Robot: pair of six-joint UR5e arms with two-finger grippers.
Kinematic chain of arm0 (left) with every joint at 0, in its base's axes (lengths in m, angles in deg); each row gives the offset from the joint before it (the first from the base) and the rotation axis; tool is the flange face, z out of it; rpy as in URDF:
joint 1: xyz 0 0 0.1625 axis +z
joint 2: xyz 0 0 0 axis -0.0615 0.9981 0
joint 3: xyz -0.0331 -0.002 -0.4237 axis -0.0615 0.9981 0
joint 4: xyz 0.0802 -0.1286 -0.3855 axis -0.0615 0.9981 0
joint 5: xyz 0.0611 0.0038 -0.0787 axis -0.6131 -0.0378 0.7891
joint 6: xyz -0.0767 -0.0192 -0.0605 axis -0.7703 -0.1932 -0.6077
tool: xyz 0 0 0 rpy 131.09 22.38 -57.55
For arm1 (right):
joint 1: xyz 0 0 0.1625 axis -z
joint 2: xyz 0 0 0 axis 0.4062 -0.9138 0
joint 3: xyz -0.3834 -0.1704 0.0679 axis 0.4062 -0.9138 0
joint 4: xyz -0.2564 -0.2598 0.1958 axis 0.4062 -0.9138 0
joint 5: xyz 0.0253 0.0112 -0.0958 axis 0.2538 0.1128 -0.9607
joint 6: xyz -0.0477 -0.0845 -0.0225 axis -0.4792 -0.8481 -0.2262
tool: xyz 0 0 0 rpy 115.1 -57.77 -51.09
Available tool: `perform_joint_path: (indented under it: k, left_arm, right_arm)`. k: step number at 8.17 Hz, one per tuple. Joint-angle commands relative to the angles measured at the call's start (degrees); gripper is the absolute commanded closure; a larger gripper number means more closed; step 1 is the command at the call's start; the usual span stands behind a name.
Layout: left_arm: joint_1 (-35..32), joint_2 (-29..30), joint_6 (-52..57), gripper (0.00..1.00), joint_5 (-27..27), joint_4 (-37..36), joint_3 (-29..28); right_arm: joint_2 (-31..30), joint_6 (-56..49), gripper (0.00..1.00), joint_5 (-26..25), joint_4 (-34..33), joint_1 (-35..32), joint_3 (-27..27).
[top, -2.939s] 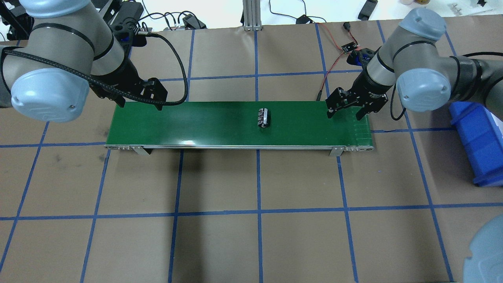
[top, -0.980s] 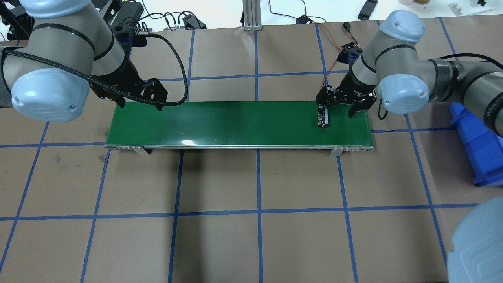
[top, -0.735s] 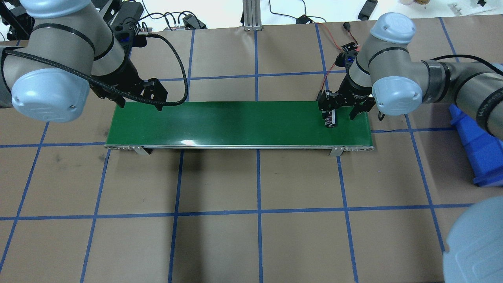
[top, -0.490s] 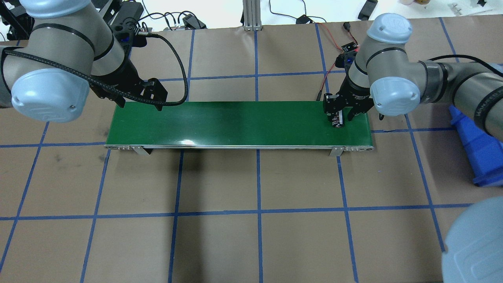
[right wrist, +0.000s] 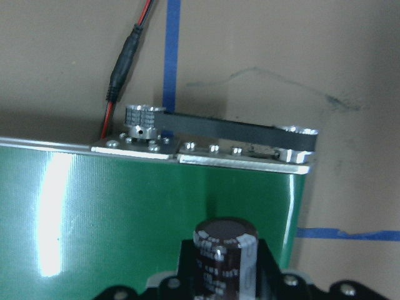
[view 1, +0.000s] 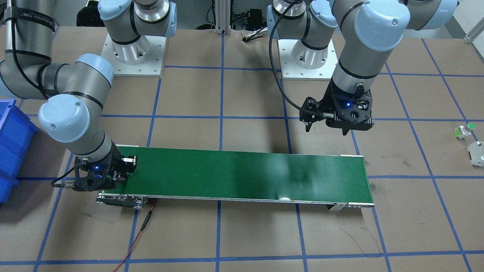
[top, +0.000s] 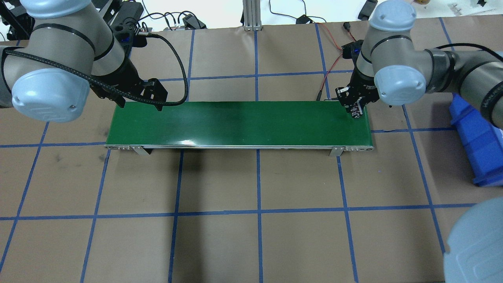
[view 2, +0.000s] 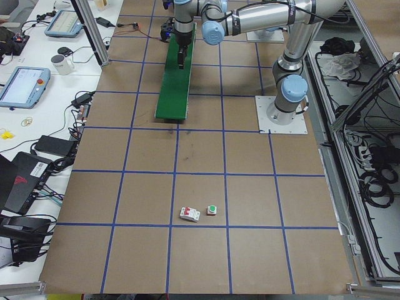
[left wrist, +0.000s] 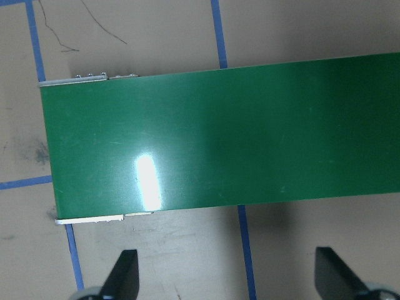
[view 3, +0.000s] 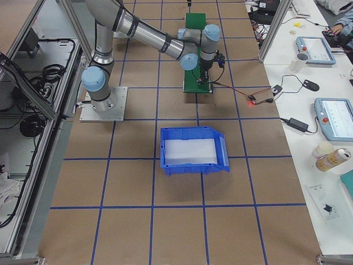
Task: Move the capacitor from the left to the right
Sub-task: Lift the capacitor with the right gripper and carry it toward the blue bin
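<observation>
The capacitor (right wrist: 225, 253), a short dark cylinder with pale grey markings, sits between the fingers of my right gripper (top: 355, 107), which is shut on it. It is held over the right end of the green conveyor belt (top: 235, 122). In the overhead view the capacitor (top: 357, 112) shows as a small dark piece under the wrist. In the front-facing view my right gripper (view 1: 120, 174) hides it. My left gripper (left wrist: 228, 281) is open and empty, just behind the belt's left end (left wrist: 219, 131).
A blue bin (top: 479, 141) stands on the table to the right of the belt. A red wire (top: 334, 59) runs to the belt's right end. A small white piece with a green cap (view 1: 464, 130) and a white blocky part (view 1: 477, 153) lie far to my left.
The capacitor travelled from the belt's middle to its right end. My right gripper moved onto it and shut on it. The left arm has not moved.
</observation>
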Motion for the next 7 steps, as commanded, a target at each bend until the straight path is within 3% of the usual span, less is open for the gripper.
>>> perform_joint_path:
  k: [1,4,7]
  left_arm:
    - [0.0,-0.1,0.0,0.0,0.0,0.0,0.0]
    - [0.0,-0.1,0.0,0.0,0.1,0.0,0.1]
    - [0.0,0.0,-0.1,0.0,0.1,0.0,0.1]
  right_arm:
    - [-1.3,-0.7,1.0,-5.1,6.7,2.6,-7.1]
    - [-3.3,-20.2,1.0,-5.6,8.0,17.8,-9.1]
    - [-2.5,-46.3,1.0,-4.8,7.4,33.4,-12.0]
